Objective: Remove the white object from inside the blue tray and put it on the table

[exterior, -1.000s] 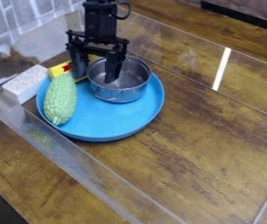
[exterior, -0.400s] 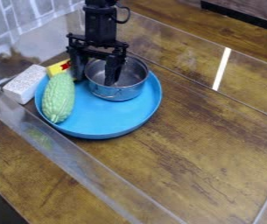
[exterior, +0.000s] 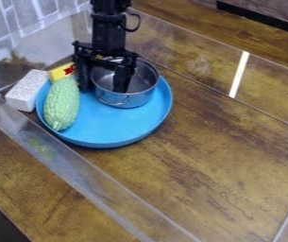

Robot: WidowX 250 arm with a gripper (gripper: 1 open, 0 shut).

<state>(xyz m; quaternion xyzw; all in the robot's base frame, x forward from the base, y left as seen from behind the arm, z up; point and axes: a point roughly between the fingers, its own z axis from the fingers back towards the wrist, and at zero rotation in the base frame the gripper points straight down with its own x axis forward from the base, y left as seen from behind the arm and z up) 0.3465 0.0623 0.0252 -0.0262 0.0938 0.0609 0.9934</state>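
Gripper (exterior: 105, 79) fingers apart, w/ steel bowl (exterior: 128, 83) between/below; can't confirm grip. White obj (exterior: 26, 90) at blue tray (exterior: 106, 132)'s left edge. Prob. still positioning; next: line up on white obj, then grasp.

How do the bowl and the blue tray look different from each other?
The bowl is metallic gray, while the tray is bright blue. The bowl is narrower, and the tray spreads out much wider. The bowl has tall, deep walls, whereas the tray is shallow with a low rim. Both are round and open at the top.
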